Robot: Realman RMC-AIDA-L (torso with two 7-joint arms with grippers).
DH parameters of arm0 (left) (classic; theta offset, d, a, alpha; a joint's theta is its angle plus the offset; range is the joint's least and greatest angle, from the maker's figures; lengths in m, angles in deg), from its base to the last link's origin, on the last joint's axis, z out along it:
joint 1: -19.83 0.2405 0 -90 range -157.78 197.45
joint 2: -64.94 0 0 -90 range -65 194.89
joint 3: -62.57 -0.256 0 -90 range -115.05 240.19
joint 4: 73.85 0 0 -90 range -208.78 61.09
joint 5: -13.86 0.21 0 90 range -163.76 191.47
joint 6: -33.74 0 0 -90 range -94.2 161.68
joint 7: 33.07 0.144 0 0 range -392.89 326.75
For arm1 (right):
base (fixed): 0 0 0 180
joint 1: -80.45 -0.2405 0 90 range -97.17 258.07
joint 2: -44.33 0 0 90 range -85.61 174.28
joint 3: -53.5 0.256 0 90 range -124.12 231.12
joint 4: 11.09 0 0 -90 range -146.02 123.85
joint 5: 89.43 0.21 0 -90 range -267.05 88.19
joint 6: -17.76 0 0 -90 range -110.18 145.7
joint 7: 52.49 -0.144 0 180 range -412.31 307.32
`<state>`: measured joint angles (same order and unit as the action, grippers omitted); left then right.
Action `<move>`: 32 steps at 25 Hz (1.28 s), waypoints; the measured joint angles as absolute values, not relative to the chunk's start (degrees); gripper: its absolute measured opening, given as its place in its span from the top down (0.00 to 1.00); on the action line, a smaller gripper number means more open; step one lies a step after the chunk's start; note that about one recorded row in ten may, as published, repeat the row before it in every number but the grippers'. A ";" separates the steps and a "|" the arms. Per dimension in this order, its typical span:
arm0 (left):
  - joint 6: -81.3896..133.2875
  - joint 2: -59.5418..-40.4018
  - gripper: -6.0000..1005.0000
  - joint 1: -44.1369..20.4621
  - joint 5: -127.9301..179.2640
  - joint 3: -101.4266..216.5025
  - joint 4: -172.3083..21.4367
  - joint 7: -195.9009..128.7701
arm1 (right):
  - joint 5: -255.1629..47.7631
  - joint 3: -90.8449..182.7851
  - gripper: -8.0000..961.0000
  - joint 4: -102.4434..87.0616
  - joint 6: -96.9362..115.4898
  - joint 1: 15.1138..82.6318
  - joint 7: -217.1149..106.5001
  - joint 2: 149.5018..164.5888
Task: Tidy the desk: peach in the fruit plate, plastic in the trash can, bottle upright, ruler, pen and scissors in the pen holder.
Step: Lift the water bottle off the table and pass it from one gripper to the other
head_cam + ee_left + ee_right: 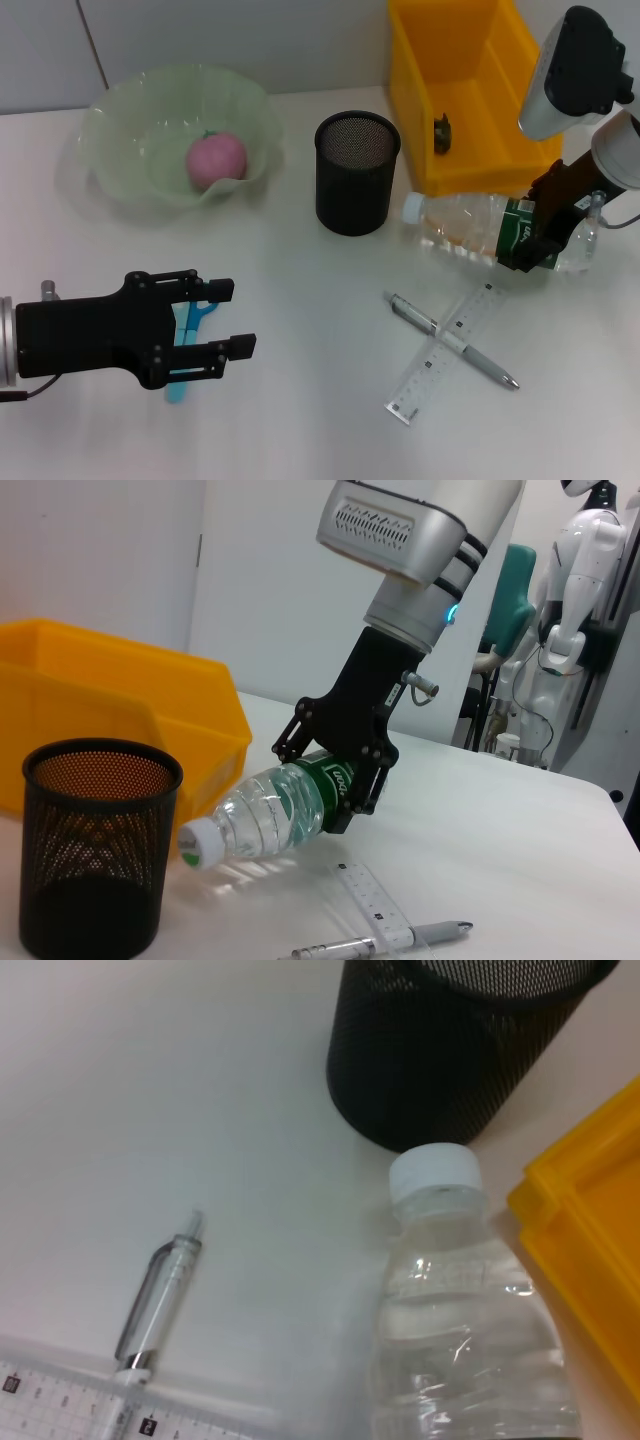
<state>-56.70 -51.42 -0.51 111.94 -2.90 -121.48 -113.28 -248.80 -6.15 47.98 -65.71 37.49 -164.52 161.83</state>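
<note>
One bottle (480, 228) lying in right pincer (535, 235); one pen (452, 341), one ruler (445, 352); left pincer (232, 318) wide.

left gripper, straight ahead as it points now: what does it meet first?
Probably the pen crossed over the ruler. The left gripper points across bare table toward them, but it is held well above the table, so it may pass over.

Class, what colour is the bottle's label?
Green, on the bottle; the left wrist view shows it best.

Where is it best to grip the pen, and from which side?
Grip the pen on its tip-side half, from above, tool fingers across the barrel. It lies flat with the ruler crossing its middle, so that half is free.
</note>
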 joint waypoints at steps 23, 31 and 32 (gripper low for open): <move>-57.05 -52.03 0.21 -0.65 111.63 0.43 -121.57 -113.31 | -234.15 -0.08 0.19 62.60 -74.02 44.91 -154.77 161.91; -57.46 -52.89 0.21 -0.64 111.47 4.30 -121.49 -113.30 | -220.50 2.02 0.19 62.33 -74.35 47.71 -148.77 161.99; -57.47 -53.08 0.21 -0.66 111.47 5.36 -121.20 -113.31 | -218.79 2.02 0.19 62.02 -74.20 48.05 -148.03 162.06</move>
